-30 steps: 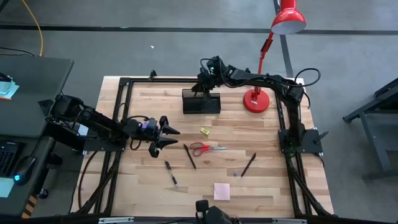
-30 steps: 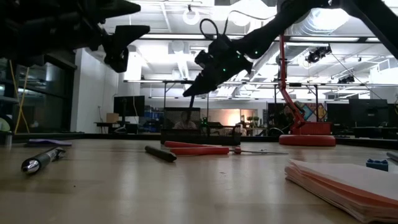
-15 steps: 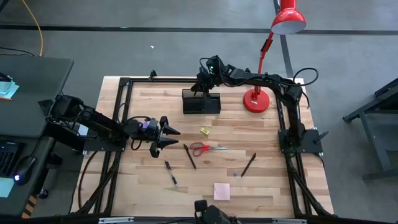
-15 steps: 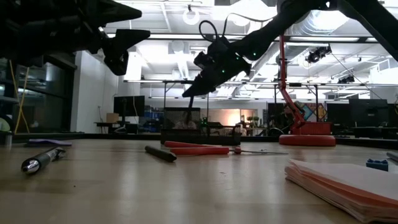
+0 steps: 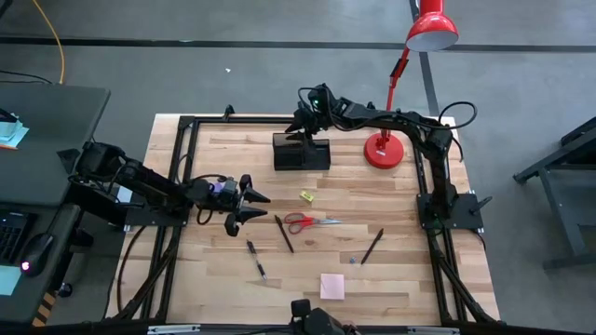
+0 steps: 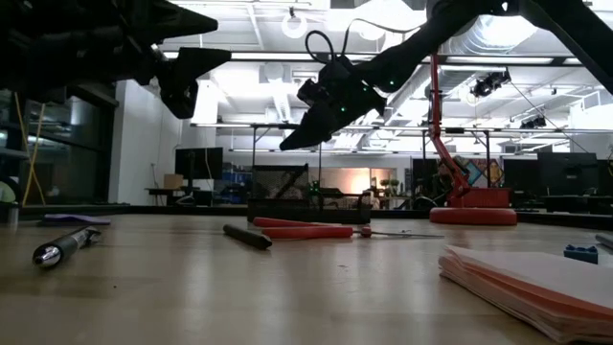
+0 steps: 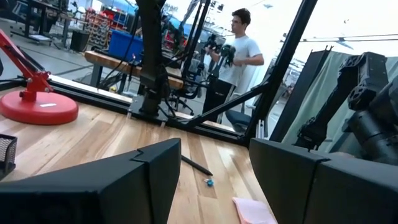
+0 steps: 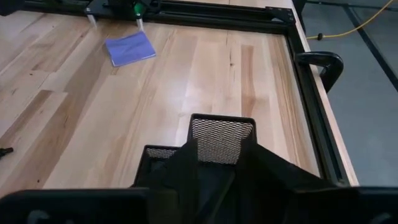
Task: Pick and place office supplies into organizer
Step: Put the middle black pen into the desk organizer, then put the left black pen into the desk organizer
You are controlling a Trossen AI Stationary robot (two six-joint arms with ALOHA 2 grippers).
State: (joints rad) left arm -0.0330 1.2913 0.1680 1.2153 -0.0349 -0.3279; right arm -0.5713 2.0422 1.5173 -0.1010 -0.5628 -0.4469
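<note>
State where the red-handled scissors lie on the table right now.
In the high view, the red-handled scissors lie flat near the table's middle, just right of a dark pen and below the small yellow piece, well short of the black organizer.

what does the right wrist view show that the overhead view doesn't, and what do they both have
Only the right wrist view shows the whole purple note pad lying on the wood and the organizer's mesh wall up close. Only the high view shows the red-handled scissors, pink note pad, red lamp and left end effector. Both show the black organizer with the right end effector over it.
</note>
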